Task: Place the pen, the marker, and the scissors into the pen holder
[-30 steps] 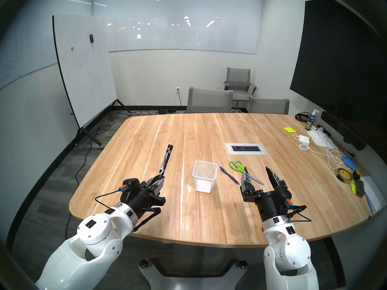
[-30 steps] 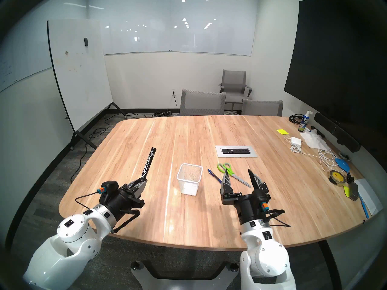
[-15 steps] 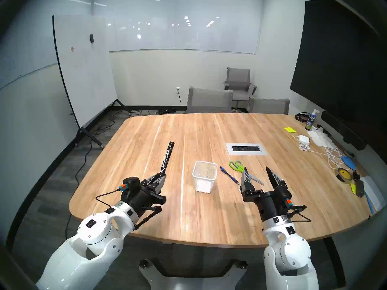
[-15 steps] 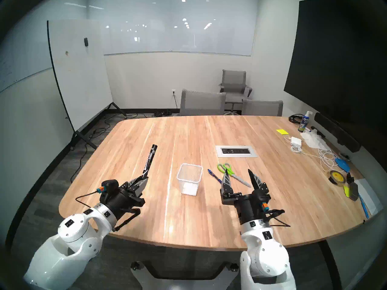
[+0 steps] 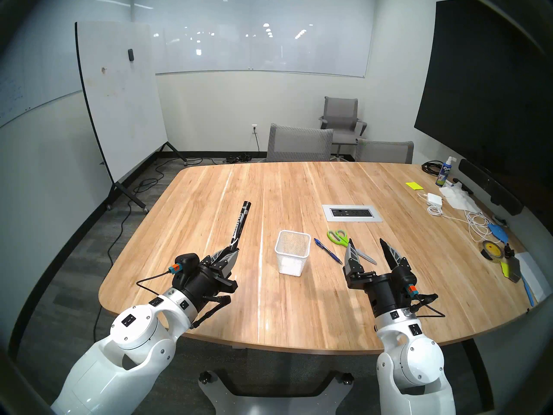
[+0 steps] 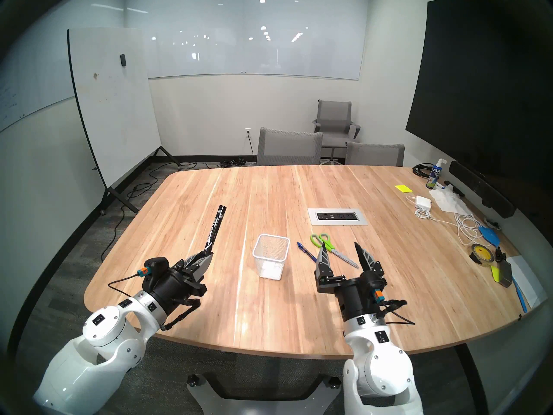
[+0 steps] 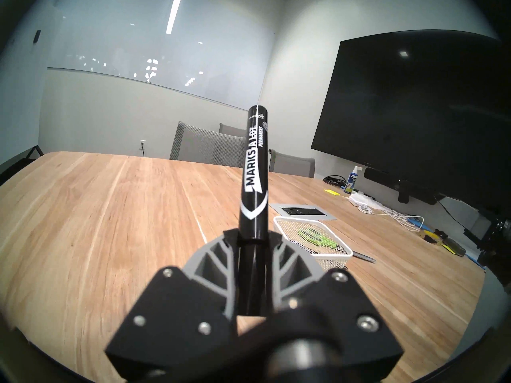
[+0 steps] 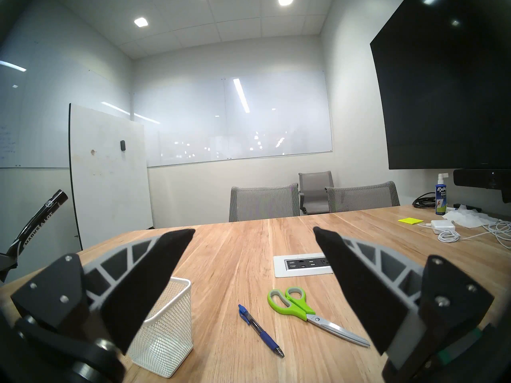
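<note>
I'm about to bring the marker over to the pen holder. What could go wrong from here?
1. The left tool grips the marker by one end, so the long free end may swing or slip.
2. The pen holder is small and looks light; a poorly aligned marker could tip it.
3. The pen and scissors lie just beside it; a shoved holder might scatter them.

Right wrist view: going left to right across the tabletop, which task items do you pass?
marker → pen holder → pen → scissors
</note>
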Available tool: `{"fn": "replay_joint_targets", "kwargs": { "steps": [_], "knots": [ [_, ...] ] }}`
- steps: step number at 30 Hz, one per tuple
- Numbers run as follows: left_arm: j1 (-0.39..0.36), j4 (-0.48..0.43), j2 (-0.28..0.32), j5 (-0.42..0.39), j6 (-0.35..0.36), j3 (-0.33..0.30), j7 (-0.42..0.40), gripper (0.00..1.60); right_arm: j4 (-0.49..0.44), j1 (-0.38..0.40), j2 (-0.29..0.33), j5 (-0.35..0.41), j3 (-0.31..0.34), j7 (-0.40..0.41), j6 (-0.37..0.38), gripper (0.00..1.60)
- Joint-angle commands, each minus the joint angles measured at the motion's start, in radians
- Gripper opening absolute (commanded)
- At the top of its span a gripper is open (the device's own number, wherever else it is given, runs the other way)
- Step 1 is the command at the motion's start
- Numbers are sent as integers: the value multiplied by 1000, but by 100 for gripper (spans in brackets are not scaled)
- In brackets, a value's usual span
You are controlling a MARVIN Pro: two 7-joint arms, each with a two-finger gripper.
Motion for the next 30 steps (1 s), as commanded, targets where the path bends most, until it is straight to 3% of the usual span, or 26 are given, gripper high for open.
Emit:
{"fn": "replay_joint_targets", "kwargs": {
  "steps": [1,24,30],
  "knots": [
    [0,-2,8,-6,-38,-7,-42,0,-22,2,1,1,-1,2,-3,160],
    [3,8,34,-17,-69,-12,-108,0,-22,2,1,1,-1,2,-3,160],
    [-28,16,46,-4,-59,0,-129,0,-22,2,1,1,-1,2,-3,160]
  ]
}}
